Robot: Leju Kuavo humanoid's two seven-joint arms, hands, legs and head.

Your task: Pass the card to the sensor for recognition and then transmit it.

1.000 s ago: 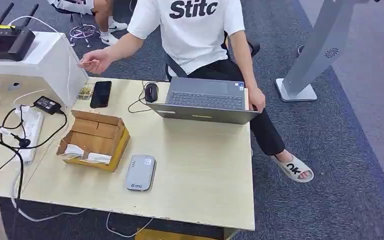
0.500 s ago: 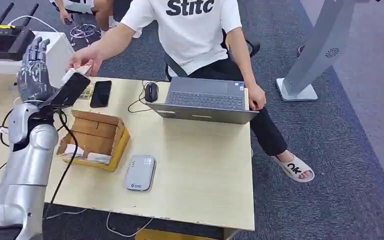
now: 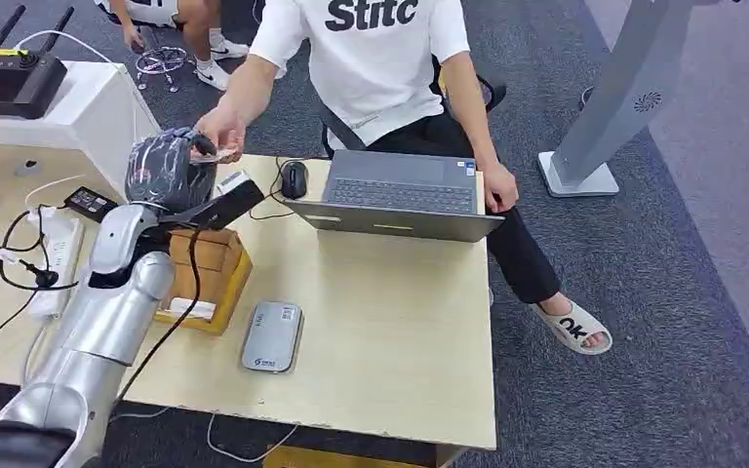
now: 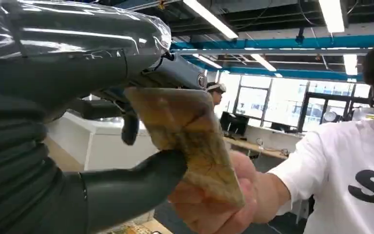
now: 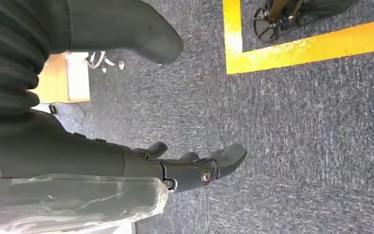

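The left hand (image 3: 164, 168) was raised at the far left corner of the bench (image 3: 390, 331), meeting a person's hand (image 3: 219, 130) that reached in from behind it. In the left wrist view the card (image 4: 187, 141), brownish and worn, was pinched between the robot's thumb and its dark fingers (image 4: 175, 73), while the person's hand (image 4: 219, 209) also held its far end; both had hold of it at once. No print on the card could be read.

The right hand (image 5: 195, 168) hung over grey carpet beside a yellow floor line (image 5: 292, 46), its fingers spread apart and holding nothing.

On the bench, an open cardboard box (image 3: 216, 268) sat partly behind the left arm; a white slip of paper or a packet (image 3: 192, 308) lay at its near edge, and the rest of its contents were hidden. Just to the right of it, a little nearer, lay a flat grey card reader (image 3: 273, 336) with a small blue mark too small to read. An open laptop (image 3: 400, 200) stood near the far edge with a black mouse (image 3: 295, 179) beside it. The person's white T-shirt (image 3: 375, 58) read "Stitc" in black; a sandal (image 3: 573, 328) bore the letters "ok". A black remote controller with antennas (image 3: 10, 73) rested on a white block at the left.
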